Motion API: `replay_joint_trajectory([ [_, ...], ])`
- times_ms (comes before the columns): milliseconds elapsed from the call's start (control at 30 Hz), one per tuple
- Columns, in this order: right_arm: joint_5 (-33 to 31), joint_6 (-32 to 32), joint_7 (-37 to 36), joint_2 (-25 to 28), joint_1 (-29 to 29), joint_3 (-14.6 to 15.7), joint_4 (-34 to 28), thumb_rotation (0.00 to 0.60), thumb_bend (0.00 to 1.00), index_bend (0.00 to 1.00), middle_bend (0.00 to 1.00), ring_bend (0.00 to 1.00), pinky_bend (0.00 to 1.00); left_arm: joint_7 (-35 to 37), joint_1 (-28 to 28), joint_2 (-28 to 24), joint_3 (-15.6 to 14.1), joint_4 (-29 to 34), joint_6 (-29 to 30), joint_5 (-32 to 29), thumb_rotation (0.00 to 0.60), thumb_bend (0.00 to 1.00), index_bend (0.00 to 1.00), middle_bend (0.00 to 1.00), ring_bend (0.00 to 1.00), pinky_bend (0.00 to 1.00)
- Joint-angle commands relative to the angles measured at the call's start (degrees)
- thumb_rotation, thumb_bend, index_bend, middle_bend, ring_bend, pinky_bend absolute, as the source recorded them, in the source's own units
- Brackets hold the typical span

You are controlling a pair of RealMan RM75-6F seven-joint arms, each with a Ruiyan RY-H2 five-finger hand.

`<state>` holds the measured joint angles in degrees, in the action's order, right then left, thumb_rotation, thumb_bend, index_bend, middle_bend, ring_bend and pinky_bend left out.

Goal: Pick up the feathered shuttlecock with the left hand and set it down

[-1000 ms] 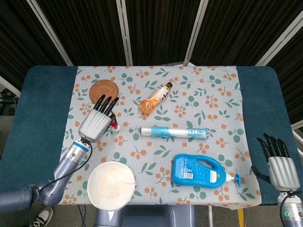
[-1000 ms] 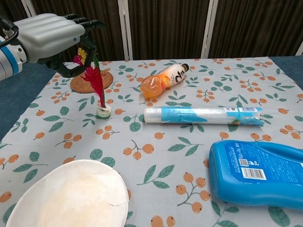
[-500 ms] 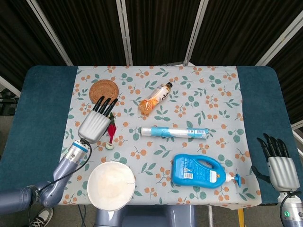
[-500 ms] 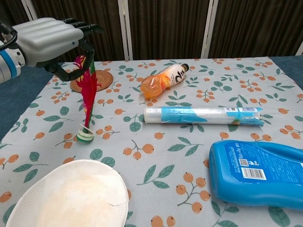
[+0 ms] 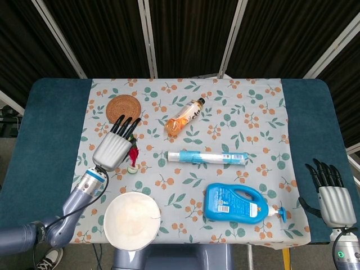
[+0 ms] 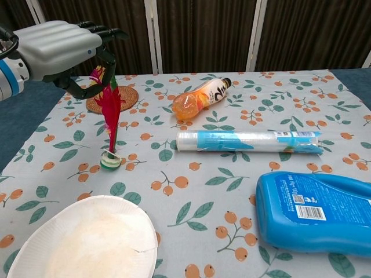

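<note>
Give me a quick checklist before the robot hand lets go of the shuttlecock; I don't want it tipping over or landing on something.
1. Left robot hand holds the shuttlecock by its feathers: ok.
2. Shuttlecock base touching the tablecloth: cannot tell; it looks tilted at or just above the cloth.
3. Shuttlecock upright: not ok, it leans.
4. Spot under it free of the paper plate and the woven coaster: ok.
5. Orange bottle and plastic tube well off to the side: ok.
6. Right robot hand away from the work: ok.
</note>
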<state>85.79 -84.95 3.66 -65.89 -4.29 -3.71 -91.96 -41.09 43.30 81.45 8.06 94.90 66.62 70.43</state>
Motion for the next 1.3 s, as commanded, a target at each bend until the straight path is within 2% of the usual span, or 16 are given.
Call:
replay_joint_trajectory([
  [33,0.0,0.0,0.0,0.0,0.0,0.0,0.0,0.600,0.15,0.10,0.00,0.00,0.01,0.0,0.0,0.0,-0.1,0.1,0.0,0.2,0.600,0.48,0.64,0.01,0.00,0.00],
  [600,0.1,0.0,0.0,0.0,0.0,0.0,0.1,0.600,0.15,0.10,0.00,0.00,0.01,0.2,-0.4,-0.7,-0.5,1.2,-0.3,1.0,0.600,0.48,0.61,0.00,0.00,0.00],
  [800,0.0,0.0,0.1,-0.1,0.0,0.0,0.1,0.600,0.15,0.10,0.00,0.00,0.01,0.5,-0.7,-1.5,-1.2,1.7,-0.6,2.0,0.600,0.46,0.49,0.00,0.00,0.00],
  [900,0.1,0.0,0.1,-0.1,0.0,0.0,0.1,0.600,0.15,0.10,0.00,0.00,0.01,0.6,-0.8,-1.8,-1.4,1.8,-0.6,2.4,0.600,0.42,0.43,0.00,0.00,0.00],
  [1067,0.1,-0.1,0.2,-0.1,0.0,0.0,0.1,0.600,0.15,0.10,0.00,0.00,0.01,0.1,-1.0,-2.2,-1.4,2.1,-0.7,2.0,0.600,0.26,0.14,0.00,0.00,0.00],
  [1133,0.1,-0.1,0.3,-0.1,0.0,0.0,0.1,0.600,0.15,0.10,0.00,0.00,0.01,0.2,-1.1,-2.4,-1.3,2.4,-0.6,2.3,0.600,0.24,0.07,0.00,0.00,0.00],
  [1300,0.1,-0.1,0.1,0.0,0.0,0.0,0.2,0.600,0.15,0.10,0.00,0.00,0.01,2.1,-2.1,-3.8,-0.6,5.0,1.3,2.8,0.600,0.24,0.05,0.00,0.00,0.00],
])
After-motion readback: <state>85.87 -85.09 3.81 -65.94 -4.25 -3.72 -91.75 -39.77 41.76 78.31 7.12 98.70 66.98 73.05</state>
